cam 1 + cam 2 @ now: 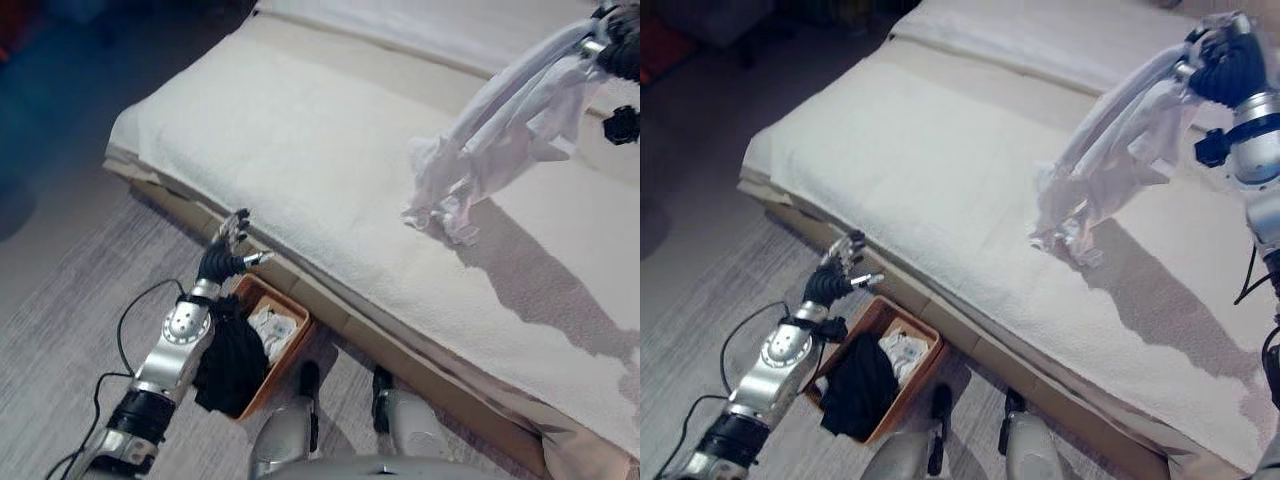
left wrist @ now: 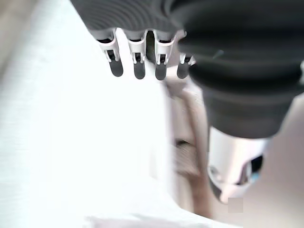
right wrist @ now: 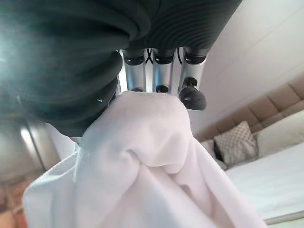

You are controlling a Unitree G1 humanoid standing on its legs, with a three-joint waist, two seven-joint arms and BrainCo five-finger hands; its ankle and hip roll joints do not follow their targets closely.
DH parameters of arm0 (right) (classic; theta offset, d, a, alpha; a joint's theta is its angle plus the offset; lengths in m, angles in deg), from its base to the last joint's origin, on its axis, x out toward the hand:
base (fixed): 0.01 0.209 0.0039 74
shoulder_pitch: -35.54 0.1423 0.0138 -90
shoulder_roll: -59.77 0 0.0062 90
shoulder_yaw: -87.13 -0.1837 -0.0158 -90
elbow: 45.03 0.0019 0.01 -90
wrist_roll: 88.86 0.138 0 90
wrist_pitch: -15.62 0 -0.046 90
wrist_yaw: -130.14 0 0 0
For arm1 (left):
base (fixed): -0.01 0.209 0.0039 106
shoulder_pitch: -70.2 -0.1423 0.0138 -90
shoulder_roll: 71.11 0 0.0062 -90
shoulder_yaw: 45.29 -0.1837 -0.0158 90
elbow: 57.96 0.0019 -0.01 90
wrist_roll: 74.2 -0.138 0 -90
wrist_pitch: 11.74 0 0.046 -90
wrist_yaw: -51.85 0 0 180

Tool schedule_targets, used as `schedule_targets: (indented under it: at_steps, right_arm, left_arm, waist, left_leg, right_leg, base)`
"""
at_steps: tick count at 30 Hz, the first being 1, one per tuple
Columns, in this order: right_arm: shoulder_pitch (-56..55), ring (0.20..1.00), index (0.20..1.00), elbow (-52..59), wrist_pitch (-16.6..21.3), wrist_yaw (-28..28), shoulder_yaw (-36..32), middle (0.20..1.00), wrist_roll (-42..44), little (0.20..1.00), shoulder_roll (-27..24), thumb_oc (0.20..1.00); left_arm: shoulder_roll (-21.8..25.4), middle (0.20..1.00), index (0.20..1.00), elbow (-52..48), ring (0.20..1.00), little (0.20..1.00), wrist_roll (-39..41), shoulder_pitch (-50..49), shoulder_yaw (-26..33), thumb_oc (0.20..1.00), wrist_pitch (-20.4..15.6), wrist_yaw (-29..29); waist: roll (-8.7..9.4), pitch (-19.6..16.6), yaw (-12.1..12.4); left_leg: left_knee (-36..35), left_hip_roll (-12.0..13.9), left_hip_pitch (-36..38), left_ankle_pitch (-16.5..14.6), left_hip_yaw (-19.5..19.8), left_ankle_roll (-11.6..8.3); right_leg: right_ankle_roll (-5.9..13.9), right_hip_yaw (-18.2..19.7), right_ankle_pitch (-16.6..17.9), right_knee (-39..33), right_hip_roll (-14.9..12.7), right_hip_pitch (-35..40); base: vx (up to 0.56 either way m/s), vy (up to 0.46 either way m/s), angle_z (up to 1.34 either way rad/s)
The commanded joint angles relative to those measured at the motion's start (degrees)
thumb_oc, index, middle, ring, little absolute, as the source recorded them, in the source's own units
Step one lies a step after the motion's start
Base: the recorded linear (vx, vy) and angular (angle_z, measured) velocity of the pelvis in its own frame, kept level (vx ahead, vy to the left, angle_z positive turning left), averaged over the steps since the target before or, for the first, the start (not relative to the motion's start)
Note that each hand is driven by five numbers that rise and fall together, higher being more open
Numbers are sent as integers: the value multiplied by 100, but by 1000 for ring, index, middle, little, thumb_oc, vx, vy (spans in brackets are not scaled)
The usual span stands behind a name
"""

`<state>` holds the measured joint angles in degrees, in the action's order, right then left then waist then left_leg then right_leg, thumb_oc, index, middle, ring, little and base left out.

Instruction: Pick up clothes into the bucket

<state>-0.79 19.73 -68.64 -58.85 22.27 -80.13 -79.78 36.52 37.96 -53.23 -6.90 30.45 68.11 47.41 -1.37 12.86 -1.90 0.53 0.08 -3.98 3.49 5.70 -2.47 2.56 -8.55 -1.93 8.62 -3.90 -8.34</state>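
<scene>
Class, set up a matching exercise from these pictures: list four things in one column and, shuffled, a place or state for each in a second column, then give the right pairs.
1. white garment
2. black garment
3. left hand
4. bucket

A. on the floor beside the bed
B. open, holding nothing
C. hanging from the right hand above the bed
D. draped over the bucket's edge

Pairs: 1-C, 2-D, 3-B, 4-A
</scene>
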Motion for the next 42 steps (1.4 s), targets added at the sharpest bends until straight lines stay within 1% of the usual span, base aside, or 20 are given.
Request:
schedule_targets:
  at_steps: [1,3,7,15,16,20,21,22,23,26,30,32,33,34,36,37,38,39,40,42]
  right_arm:
    - [247,200,200,445,168,254,162,200,327,200,109,200]
    - [307,200,200,724,106,503,418,200,341,200,86,200]
    - [361,200,200,1394,45,900,783,200,567,200,104,200]
    - [265,200,200,2441,79,1343,1012,200,1150,200,424,200]
    - [233,200,200,2662,101,1386,1035,200,1213,200,497,200]
    - [223,200,200,2888,136,1395,1073,200,1299,200,620,200]
    - [255,200,200,2993,140,1436,1150,200,1386,200,707,200]
    - [257,200,200,2992,140,1436,1148,200,1387,200,706,200]
    - [262,200,200,3050,153,1426,1162,200,1469,200,720,200]
    - [282,200,200,3163,190,1444,1240,200,1525,200,729,200]
    - [343,200,200,3226,196,1420,1346,200,1511,200,706,200]
    - [356,200,200,3213,213,1419,1369,200,1563,200,727,200]
    - [361,200,200,3185,226,1426,1393,200,1626,200,767,200]
    - [376,200,200,3172,257,1432,1411,200,1650,200,786,200]
    - [496,200,200,3096,294,1508,1592,200,1656,200,873,200]
    - [500,200,200,3092,296,1508,1594,200,1656,200,877,200]
    - [531,200,200,3052,306,1533,1642,200,1635,200,921,200]
    - [529,200,200,3014,305,1554,1667,200,1625,200,937,200]
    - [519,200,200,2960,313,1552,1666,200,1592,200,945,200]
    - [421,200,200,2881,308,1560,1591,200,1487,200,992,200]
  left_arm:
    - [304,1000,1000,-223,1000,1000,-185,94,-189,1000,-155,100]
    - [239,1000,1000,-289,1000,1000,-235,478,-397,1000,-87,107]
    - [-62,1000,1000,82,1000,1000,-657,1301,-875,1000,73,46]
    - [-652,1000,1000,971,1000,1000,-796,2107,-1473,1000,256,0]
    - [-825,1000,1000,1197,1000,1000,-722,2225,-1604,1000,290,-7]
    - [-1021,1000,1000,1396,1000,1000,-502,2423,-1838,1000,324,52]
    - [-1066,1000,1000,1326,1000,1000,7,2580,-2153,1000,358,277]
    - [-1065,1000,1000,1330,1000,1000,14,2586,-2156,1000,356,279]
    - [-1019,1000,1000,1157,1000,1000,488,2659,-2331,1000,348,470]
    - [-927,1000,1000,788,1000,1000,1466,2895,-3052,1000,592,994]
    - [-739,1000,1000,603,1000,1000,1680,3119,-3495,1000,713,1152]
    - [-696,1000,1000,574,1000,1000,2125,3220,-3729,1000,809,1342]
    - [-682,1000,1000,520,1000,1000,2628,3289,-3907,1000,965,1645]
    - [-577,1000,1000,464,1000,1000,2816,3359,-3977,1000,966,1709]
    - [-278,1000,1000,210,1000,1000,3600,3485,-4459,1000,1376,2250]
    - [-271,1000,1000,205,1000,1000,3603,3485,-4458,1000,1378,2250]
    - [-163,1000,1000,123,1000,1000,3840,3435,-4528,1000,1446,2365]
    - [-88,705,705,88,705,705,4034,3335,-4526,705,1499,2430]
    - [-6,200,200,72,200,200,4059,3265,-4482,200,1468,2472]
    - [39,200,200,121,200,200,4131,3041,-4343,200,1476,2546]
  waist:
    - [532,-719,-28]
    - [565,-867,-71]
    - [599,-1136,-157]
    - [596,-1325,-227]
    - [587,-1354,-259]
    - [572,-1393,-287]
    - [548,-1408,-304]
    - [549,-1405,-303]
    - [525,-1411,-314]
    - [477,-1444,-344]
    - [452,-1441,-336]
    - [437,-1440,-344]
    - [425,-1453,-363]
    - [417,-1455,-368]
    - [366,-1496,-397]
    - [368,-1494,-399]
    - [354,-1494,-405]
    - [348,-1494,-402]
    - [345,-1503,-405]
    - [346,-1518,-396]
  left_leg:
    - [124,-122,-74,-261,-163,-41]
    - [53,-92,81,-295,-232,-43]
    - [-56,-44,320,-346,-336,-47]
    - [-62,-31,533,-425,-439,-25]
    - [-75,-28,598,-439,-449,-19]
    - [-90,-26,638,-448,-444,-12]
    - [-98,-27,642,-445,-437,-8]
    - [-98,-27,642,-445,-436,-8]
    - [-110,-30,648,-441,-427,-6]
    - [-125,-30,644,-437,-406,-5]
    - [-114,-35,636,-428,-385,-13]
    - [-103,-39,643,-432,-372,-16]
    - [-107,-38,655,-434,-376,-17]
    - [-115,-38,672,-438,-380,-16]
    - [-145,-43,705,-449,-409,-17]
    - [-146,-43,707,-449,-410,-17]
    - [-151,-44,711,-448,-419,-16]
    - [-153,-47,715,-445,-422,-15]
    - [-161,-49,718,-442,-424,-14]
    - [-172,-58,736,-448,-427,-6]
  right_leg:
    - [407,96,282,-579,-176,416]
    - [414,135,296,-666,-168,557]
    - [437,195,339,-841,-140,772]
    - [435,263,317,-879,-120,966]
    - [438,269,308,-886,-119,1017]
    - [441,260,294,-896,-115,1068]
    - [445,244,300,-903,-118,1070]
    - [445,243,299,-904,-117,1072]
    - [450,241,303,-913,-121,1075]
    - [465,208,317,-940,-131,1080]
    - [479,173,310,-946,-139,1097]
    - [489,161,315,-947,-152,1112]
    - [498,161,316,-956,-157,1122]
    - [499,170,320,-961,-158,1132]
    - [519,188,329,-987,-158,1148]
    - [519,189,329,-988,-158,1149]
    - [524,196,337,-993,-159,1145]
    - [530,201,343,-996,-163,1142]
    - [531,211,346,-1002,-169,1143]
    - [536,225,348,-1002,-179,1150]
  base:
    - [110,5,-20]
    - [130,9,-18]
    - [65,1,-17]
    - [46,1,-9]
    - [44,4,-11]
    - [14,1,-3]
    - [0,0,0]
    - [0,0,0]
    - [0,0,0]
    - [0,0,0]
    - [0,7,4]
    - [0,4,3]
    - [0,0,0]
    - [0,0,0]
    - [0,0,0]
    - [0,0,0]
    - [0,0,0]
    - [0,0,0]
    - [0,0,0]
    - [0,0,0]
